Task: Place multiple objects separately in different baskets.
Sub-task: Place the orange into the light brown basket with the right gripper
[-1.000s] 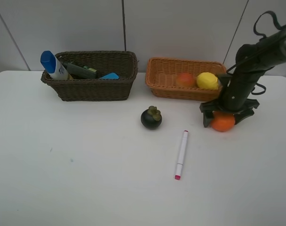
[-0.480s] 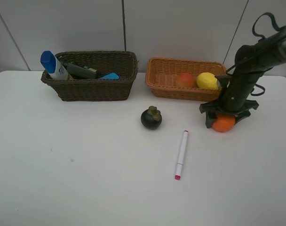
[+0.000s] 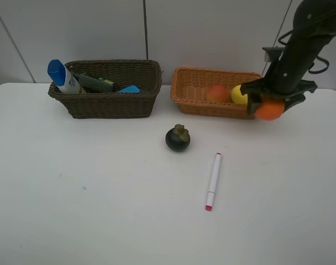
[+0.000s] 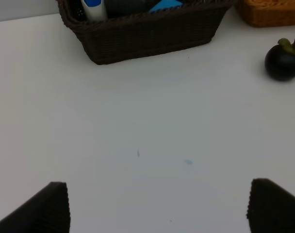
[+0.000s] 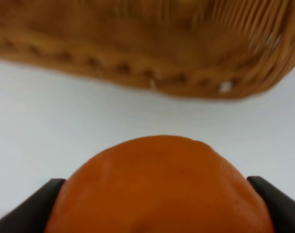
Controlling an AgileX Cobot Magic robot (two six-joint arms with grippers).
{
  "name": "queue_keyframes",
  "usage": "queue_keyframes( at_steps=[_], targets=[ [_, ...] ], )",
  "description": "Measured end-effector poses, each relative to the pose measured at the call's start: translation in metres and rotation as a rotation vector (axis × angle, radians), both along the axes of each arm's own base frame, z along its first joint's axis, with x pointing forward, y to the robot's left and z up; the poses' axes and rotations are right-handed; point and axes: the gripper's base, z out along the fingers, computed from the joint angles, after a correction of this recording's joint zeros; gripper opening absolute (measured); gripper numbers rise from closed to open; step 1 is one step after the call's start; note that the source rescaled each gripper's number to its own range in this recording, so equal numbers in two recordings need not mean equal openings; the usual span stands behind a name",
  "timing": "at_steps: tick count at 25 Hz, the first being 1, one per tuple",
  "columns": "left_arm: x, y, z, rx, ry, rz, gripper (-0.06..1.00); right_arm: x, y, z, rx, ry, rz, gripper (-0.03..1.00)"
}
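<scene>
The round orange is cut off by the right wrist view's edge, and the light orange-tan wicker basket beyond is blurred. The right gripper half hides the yellow lemon.

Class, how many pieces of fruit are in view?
4: mangosteen on the table; red-orange fruit and lemon in the light basket; orange in the right gripper. Others may be hidden.

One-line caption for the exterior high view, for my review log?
Right gripper holds the orange by the tan basket; mangosteen and marker lie on the table.
</scene>
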Motion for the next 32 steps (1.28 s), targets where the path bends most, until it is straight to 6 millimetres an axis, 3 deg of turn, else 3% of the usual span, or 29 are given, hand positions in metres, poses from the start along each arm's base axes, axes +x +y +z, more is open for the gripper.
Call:
queue_keyframes(
  at_steps=[3,9,14,20,26,32],
  targets=[
    [0.0,0.0,0.0,0.0,0.0,0.0,0.84,0.013,0.004,0.023,0.044,-0.091,-0.01,0.75],
    [0.0,0.0,0.0,0.0,0.0,0.0,0.84,0.043,0.017,0.036,0.178,-0.349,-0.004,0.75],
    [0.0,0.0,0.0,0.0,0.0,0.0,0.84,0.067,0.022,0.024,0.232,-0.539,-0.016,0.75],
    [0.0,0.0,0.0,0.0,0.0,0.0,0.84,0.079,0.023,-0.005,0.233,-0.557,-0.029,0.75],
    [0.0,0.0,0.0,0.0,0.0,0.0,0.84,0.082,0.023,-0.018,0.23,-0.541,-0.032,0.97],
    [0.0,0.0,0.0,0.0,0.0,0.0,0.84,0.075,0.023,-0.019,0.222,-0.451,-0.028,1.0]
  ],
)
